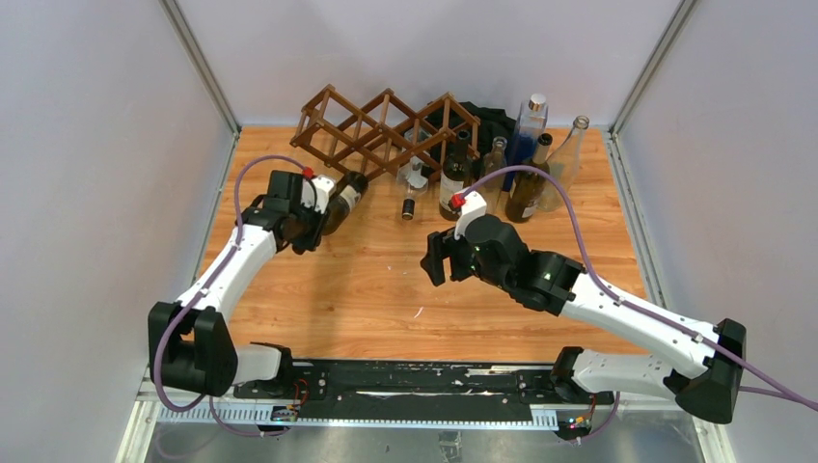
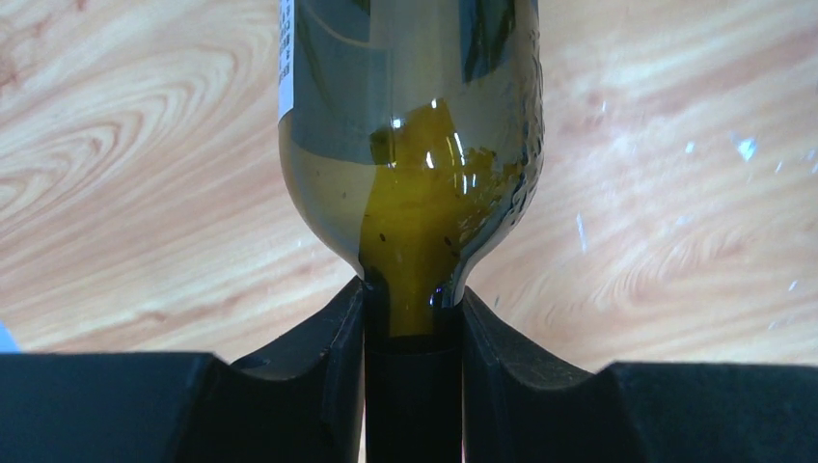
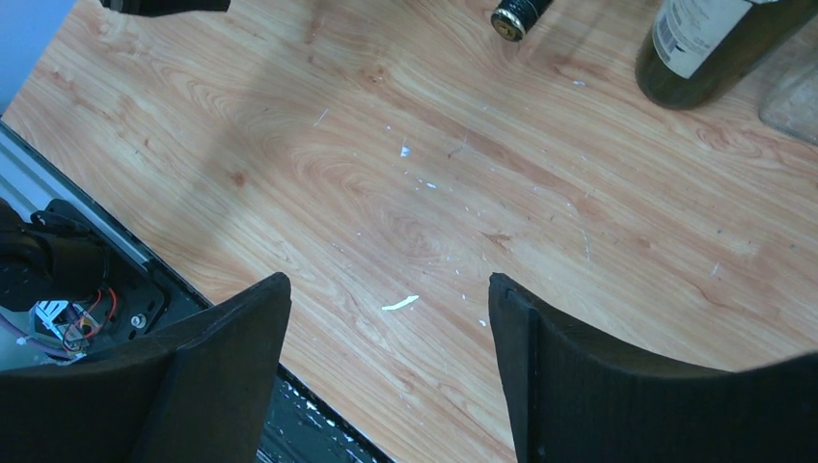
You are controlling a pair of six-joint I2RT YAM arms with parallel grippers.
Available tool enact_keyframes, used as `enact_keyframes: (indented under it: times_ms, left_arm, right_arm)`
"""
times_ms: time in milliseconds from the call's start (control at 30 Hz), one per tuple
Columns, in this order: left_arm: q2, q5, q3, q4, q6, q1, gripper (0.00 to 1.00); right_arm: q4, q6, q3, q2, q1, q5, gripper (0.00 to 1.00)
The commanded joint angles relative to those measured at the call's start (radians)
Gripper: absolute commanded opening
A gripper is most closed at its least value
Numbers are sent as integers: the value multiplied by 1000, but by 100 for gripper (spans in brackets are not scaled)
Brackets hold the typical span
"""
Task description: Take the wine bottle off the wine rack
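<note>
The wine rack (image 1: pixel 386 130), a dark brown wooden lattice, stands at the back of the table. A dark green wine bottle (image 1: pixel 347 196) with a white label hangs tilted over the table, just in front of the rack's lower left end. My left gripper (image 1: pixel 323 207) is shut on its neck. In the left wrist view the bottle (image 2: pixel 415 145) points away from the gripper (image 2: pixel 413 299), with bare wood under it and no rack in sight. My right gripper (image 1: pixel 432 258) hovers open over the middle of the table, and in its own view the right gripper (image 3: pixel 391 285) has nothing between its fingers.
Several bottles stand at the back right: a dark labelled one (image 1: pixel 453 178), a brown one (image 1: pixel 529 183), a blue one (image 1: pixel 526 130) and a clear one (image 1: pixel 569 154). A clear bottle (image 1: pixel 412 193) lies in the rack, its neck sticking out at the front. Grey walls close in the table.
</note>
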Motion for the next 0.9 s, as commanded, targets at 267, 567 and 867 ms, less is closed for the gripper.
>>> enact_keyframes:
  times_ms: [267,567,867]
  left_arm:
    - [-125,87,217,-248,386,0,0]
    - [-226,256,269,-511,718,-2,0]
    - [-357,299,241,-621,1024,-52,0]
  right_arm:
    - [98,-126,20,6,-6,-134,78]
    - [104,-353,135,66,-93,-420,89]
    - [6,-535,352,249,-95,-638,95]
